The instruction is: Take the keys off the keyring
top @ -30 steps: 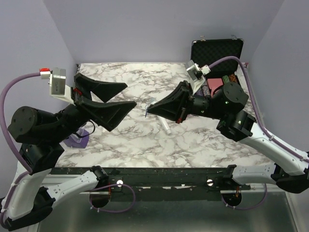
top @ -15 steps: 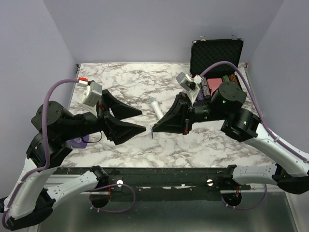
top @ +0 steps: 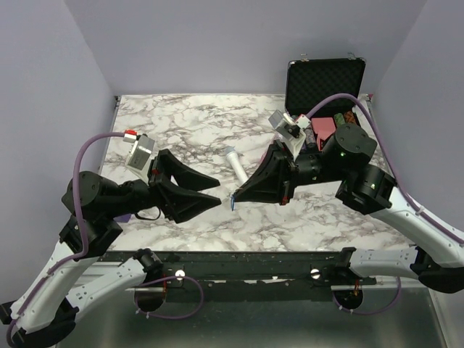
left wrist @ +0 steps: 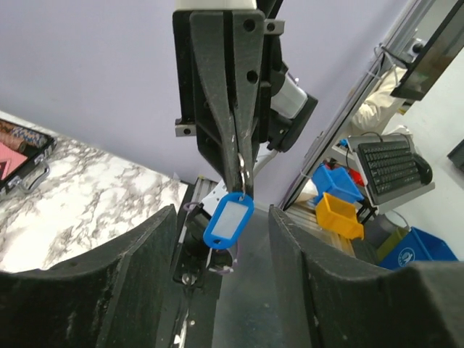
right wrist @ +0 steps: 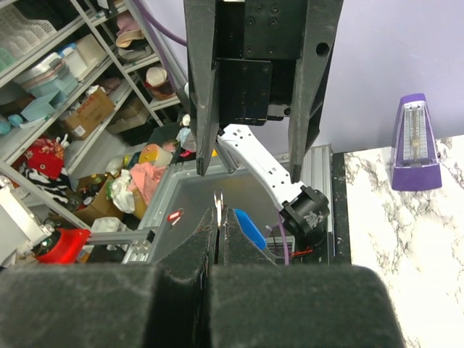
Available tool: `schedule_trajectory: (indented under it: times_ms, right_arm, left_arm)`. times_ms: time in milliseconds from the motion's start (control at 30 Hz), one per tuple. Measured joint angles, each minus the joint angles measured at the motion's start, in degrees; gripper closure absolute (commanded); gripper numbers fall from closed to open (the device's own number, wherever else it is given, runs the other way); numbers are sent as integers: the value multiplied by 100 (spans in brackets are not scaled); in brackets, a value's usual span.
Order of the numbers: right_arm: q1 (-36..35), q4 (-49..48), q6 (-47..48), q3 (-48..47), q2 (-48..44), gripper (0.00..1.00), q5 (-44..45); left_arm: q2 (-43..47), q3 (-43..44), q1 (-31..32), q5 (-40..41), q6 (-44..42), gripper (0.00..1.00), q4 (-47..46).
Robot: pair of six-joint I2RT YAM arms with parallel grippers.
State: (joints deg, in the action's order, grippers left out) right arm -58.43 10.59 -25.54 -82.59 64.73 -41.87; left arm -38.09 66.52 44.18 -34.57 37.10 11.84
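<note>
My right gripper (top: 235, 194) is shut on the keyring (left wrist: 241, 181), a thin silver wire whose edge sticks up between its pads (right wrist: 218, 203). A bright blue plastic key tag hangs from the ring, held in the air above the table's front part, and shows small in the top view (top: 233, 201). My left gripper (top: 216, 188) faces the right one, tip to tip. It is open, and in its wrist view the blue tag hangs ahead in the gap between its fingers (left wrist: 145, 275) without touching them.
A white microphone (top: 235, 165) lies on the marble table (top: 181, 119) behind the gripper tips. An open black case (top: 324, 83) stands at the back right. A purple metronome (right wrist: 415, 138) sits at the table's left edge, mostly hidden by the left arm in the top view.
The left arm has swung down and toward the right gripper, and its jaws have narrowed. The right gripper has carried the tag nearer the table's front.
</note>
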Motion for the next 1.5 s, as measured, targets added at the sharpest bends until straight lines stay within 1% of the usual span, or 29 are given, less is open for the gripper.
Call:
schedule_trajectory:
  times_ms: [133,567,733,900,1033,1200,1333,1433,1500]
  right_arm:
    - [0,-66,-42,28,2,99,-28]
    - [0,-319,-153,92,31,99,-46]
    - [0,-345,-153,92,48,99,-46]
    - [0,-374,-162,92,52,99,-46]
    - [0,-439,-166,90,90,99,-46]
    - [0,-463,-190,90,175,99,-46]
    - [0,-468,-195,90,205,99,-46]
    - [0,-461,-195,90,205,99,-46]
    - [0,-457,-195,90,208,99,-46]
  left_arm:
    - [-39,-15,0,-2,151,45,-317]
    - [-212,-96,0,-76,485,52,-1003]
    - [-227,-131,4,-105,498,54,-1058]
    - [-227,-227,33,-109,503,57,-1091]
    - [-232,-236,96,-116,503,62,-1097]
    - [-271,-236,181,-116,498,64,-1108]
    - [-341,-234,229,-114,470,70,-1108]
    - [-398,-219,293,-105,437,77,-1058]
    - [-398,-197,321,-83,402,85,-1016]
